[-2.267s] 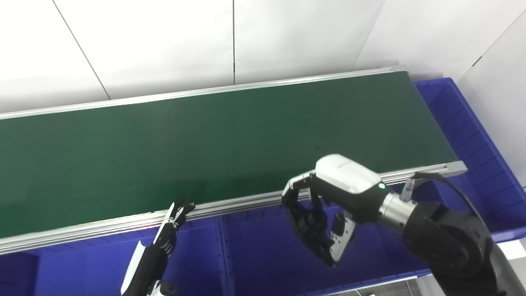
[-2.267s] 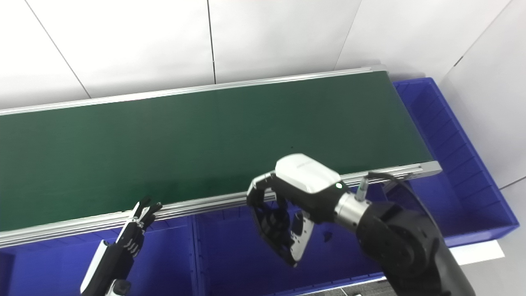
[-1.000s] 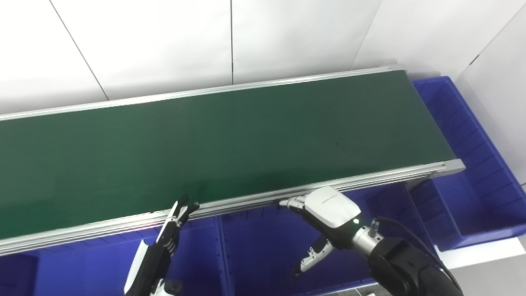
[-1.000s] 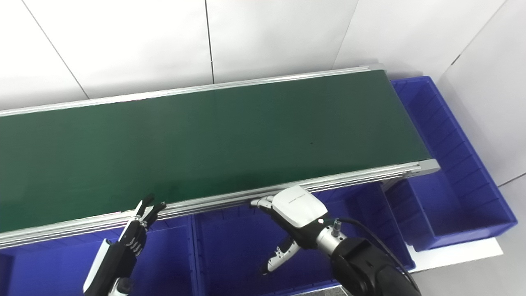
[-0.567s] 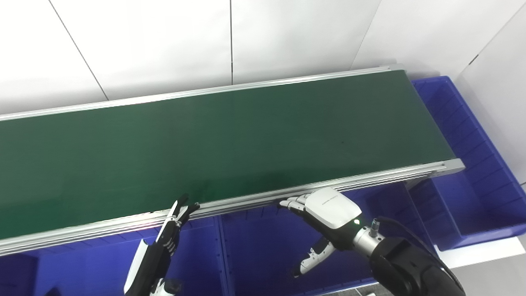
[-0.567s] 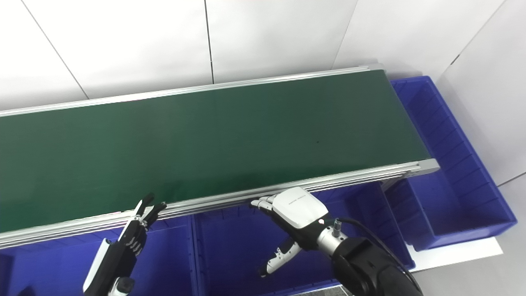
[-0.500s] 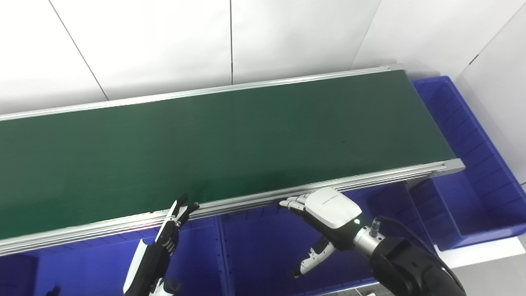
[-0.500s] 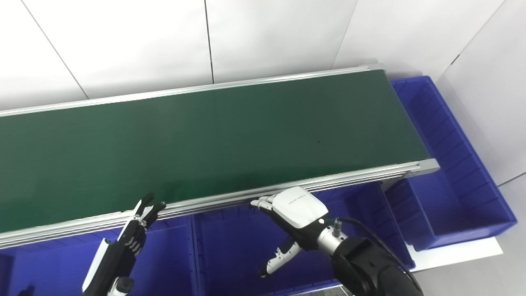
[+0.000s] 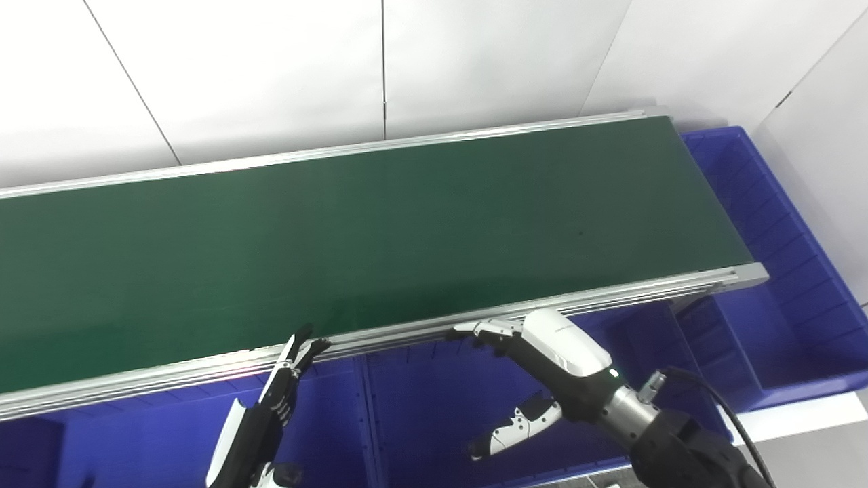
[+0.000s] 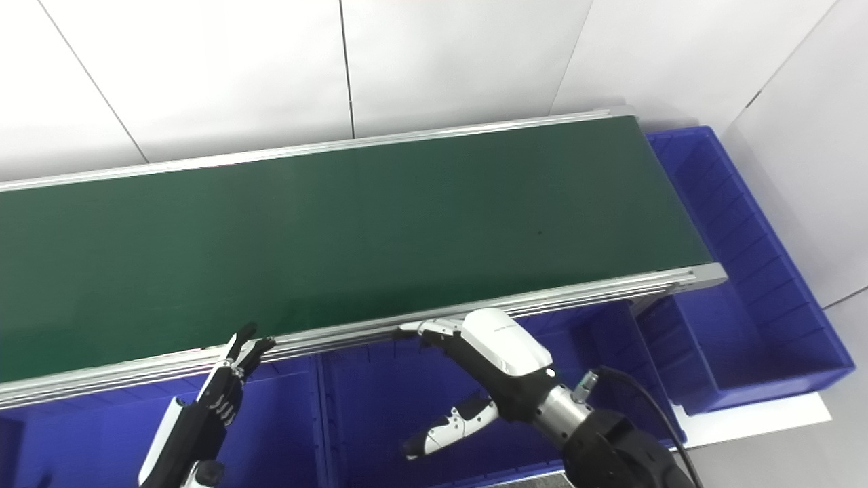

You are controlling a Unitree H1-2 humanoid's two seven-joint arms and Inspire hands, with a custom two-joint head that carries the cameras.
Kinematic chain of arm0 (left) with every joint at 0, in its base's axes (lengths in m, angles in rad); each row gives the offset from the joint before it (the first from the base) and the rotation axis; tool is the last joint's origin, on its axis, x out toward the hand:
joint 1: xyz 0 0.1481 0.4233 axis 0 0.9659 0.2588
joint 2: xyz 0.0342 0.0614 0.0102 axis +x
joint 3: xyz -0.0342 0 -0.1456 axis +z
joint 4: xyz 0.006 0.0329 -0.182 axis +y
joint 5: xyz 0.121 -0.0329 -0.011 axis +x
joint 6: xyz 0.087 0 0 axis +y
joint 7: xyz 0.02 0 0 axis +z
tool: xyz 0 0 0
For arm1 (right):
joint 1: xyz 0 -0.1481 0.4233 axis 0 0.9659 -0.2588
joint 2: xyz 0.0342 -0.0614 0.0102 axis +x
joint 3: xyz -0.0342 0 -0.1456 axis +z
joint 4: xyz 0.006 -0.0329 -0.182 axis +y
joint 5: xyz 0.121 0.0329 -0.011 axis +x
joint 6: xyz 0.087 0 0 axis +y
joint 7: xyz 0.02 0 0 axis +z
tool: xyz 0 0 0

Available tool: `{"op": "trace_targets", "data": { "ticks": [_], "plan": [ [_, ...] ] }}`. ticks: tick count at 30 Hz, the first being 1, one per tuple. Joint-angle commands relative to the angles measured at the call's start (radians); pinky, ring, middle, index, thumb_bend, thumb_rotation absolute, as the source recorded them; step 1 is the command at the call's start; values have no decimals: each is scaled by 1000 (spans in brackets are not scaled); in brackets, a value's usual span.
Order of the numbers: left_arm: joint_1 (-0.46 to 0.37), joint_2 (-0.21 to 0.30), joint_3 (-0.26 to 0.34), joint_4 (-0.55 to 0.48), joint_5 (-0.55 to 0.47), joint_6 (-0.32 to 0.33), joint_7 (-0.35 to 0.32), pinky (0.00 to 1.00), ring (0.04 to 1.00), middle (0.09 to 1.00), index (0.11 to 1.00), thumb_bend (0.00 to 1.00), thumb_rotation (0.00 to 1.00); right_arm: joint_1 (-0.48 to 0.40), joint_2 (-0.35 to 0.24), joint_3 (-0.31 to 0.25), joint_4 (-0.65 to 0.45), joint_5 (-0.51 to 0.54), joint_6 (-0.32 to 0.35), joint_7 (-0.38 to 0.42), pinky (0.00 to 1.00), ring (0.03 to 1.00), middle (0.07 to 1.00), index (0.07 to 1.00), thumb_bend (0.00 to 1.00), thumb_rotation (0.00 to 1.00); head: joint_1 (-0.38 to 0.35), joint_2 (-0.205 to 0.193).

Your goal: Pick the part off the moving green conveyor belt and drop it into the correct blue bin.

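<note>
The green conveyor belt (image 9: 352,224) runs across the picture and carries no part that I can see. My right hand (image 9: 536,369) hovers open over the middle blue bin (image 9: 434,420), fingers stretched toward the belt's near rail, thumb spread below, holding nothing. My left hand (image 9: 271,407) stands edge-on and open above the left blue bin (image 9: 135,440), its fingertips at the near rail. No part shows in either hand or in the visible parts of the bins.
An aluminium rail (image 9: 475,318) edges the belt on the near side. A long blue bin (image 9: 780,224) stands past the belt's right end. White wall panels rise behind the belt.
My right hand has come down from above the rail, uncurled its fingers and spread flat over the middle bin, its palm and wrist shifting slightly right lately. The left hand has stayed put.
</note>
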Motion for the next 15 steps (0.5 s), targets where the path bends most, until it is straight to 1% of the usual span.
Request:
{"op": "trace_targets", "data": {
  "ticks": [1, 4, 6, 8, 11, 12, 13, 14, 15],
  "plan": [
    [9, -9, -3, -32, 10, -18, -2, 1000, 968, 919, 975, 994, 914, 23, -5, -22, -59, 214, 29, 12, 662, 799, 858, 848, 1000, 753, 9, -3],
    [6, -11, -2, -19, 18, -27, 1, 1000, 964, 920, 974, 992, 917, 48, -9, -25, -74, 387, 7, 18, 737, 836, 871, 849, 1000, 751, 29, -10],
    [4, -13, 0, -12, 22, -28, 3, 1000, 961, 919, 971, 993, 918, 60, -3, -23, -83, 468, -9, 17, 755, 848, 884, 857, 1000, 773, 40, -14],
    [3, -15, -1, -7, 21, -30, 1, 1000, 964, 920, 971, 991, 918, 69, 13, -15, -85, 514, -27, 11, 765, 860, 892, 864, 1000, 792, 53, -16],
    [0, -19, -1, 0, 28, -34, 0, 1000, 969, 923, 972, 989, 921, 73, 36, -1, -76, 539, -40, 3, 845, 917, 927, 891, 1000, 841, 74, -21],
    [-1, -22, -1, 2, 34, -33, 2, 1000, 969, 923, 972, 989, 922, 71, 56, 8, -60, 516, -59, -8, 856, 924, 932, 894, 1000, 846, 94, -25],
    [-1, -24, -1, 3, 38, -33, 3, 1000, 967, 923, 971, 994, 925, 70, 71, 14, -48, 497, -74, -15, 887, 947, 951, 918, 1000, 887, 94, -25],
    [-2, -27, -2, 6, 41, -34, 4, 999, 967, 924, 971, 993, 926, 68, 97, 25, -16, 486, -95, -27, 896, 952, 956, 926, 1000, 898, 117, -29],
    [-3, -28, -3, 8, 44, -36, 4, 999, 968, 925, 973, 990, 929, 67, 115, 32, 7, 480, -109, -36, 903, 957, 961, 936, 1000, 906, 117, -29]
  ]
}}
